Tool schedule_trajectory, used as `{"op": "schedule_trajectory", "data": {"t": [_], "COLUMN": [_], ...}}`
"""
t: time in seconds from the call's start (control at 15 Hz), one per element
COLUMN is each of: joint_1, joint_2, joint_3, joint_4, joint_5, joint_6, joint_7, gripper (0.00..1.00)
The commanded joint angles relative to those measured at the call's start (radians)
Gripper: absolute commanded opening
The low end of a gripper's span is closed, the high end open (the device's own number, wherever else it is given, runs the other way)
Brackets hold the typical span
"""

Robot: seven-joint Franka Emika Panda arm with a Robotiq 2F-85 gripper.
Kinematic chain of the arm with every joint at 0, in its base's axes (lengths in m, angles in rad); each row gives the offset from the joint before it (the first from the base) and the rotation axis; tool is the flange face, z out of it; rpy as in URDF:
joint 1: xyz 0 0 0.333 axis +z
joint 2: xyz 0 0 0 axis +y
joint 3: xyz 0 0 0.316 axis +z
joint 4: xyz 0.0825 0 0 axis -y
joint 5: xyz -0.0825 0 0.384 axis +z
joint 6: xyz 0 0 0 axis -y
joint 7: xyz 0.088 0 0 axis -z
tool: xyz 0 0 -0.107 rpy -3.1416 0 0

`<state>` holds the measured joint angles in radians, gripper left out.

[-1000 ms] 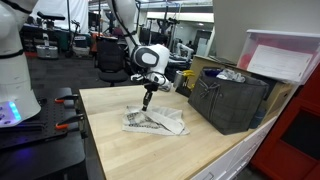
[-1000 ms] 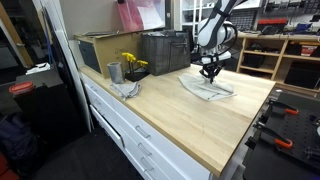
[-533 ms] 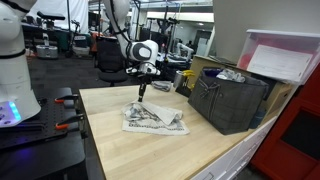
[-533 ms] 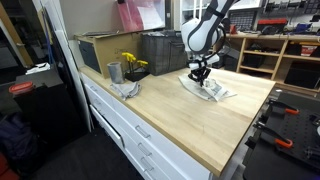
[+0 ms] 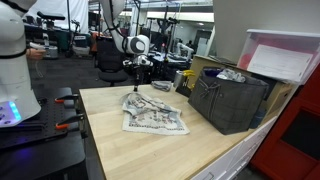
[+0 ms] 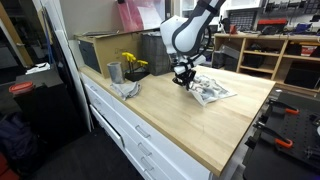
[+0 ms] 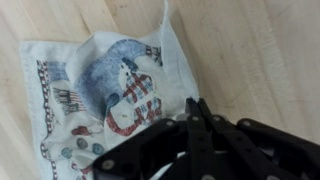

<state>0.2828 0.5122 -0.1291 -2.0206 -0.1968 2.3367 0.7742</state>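
A white cloth (image 5: 153, 117) printed with snowmen lies spread on the wooden bench top (image 5: 130, 150); it also shows as the cloth (image 6: 214, 91) and fills the left of the wrist view (image 7: 110, 80). My gripper (image 5: 137, 82) is above the cloth's far corner, on the side away from the black crate. Its fingers (image 7: 197, 108) are pressed together with a fold of the white fabric pinched at their tips. That corner is lifted slightly while the remainder lies partly folded. In an exterior view the gripper (image 6: 182, 80) stands at the cloth's edge.
A black mesh crate (image 5: 232, 100) stands on the bench close to the cloth, with a clear lidded bin (image 5: 285, 55) behind it. A grey cup beside yellow flowers (image 6: 117, 70), a crumpled grey rag (image 6: 128, 88) and a brown box (image 6: 100, 48) sit farther along the bench.
The gripper, still shut, has travelled away from the crate toward the bench's far edge, dragging the corner along. The cloth, bunched a second ago, is now more drawn out but still partly folded.
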Motion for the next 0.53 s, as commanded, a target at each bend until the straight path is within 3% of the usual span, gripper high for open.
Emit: {"op": "schedule_trajectory", "data": {"t": [0.0, 0.47], "joint_1": [-0.004, -0.02], "joint_2": [0.028, 0.091], "joint_3": [0.078, 0.239], "joint_4": [0.094, 0.227], "joint_5": [0.029, 0.218], "joint_6": [-0.074, -0.144], "joint_7": [-0.033, -0.237], "gripper": [0.01, 0.01]}}
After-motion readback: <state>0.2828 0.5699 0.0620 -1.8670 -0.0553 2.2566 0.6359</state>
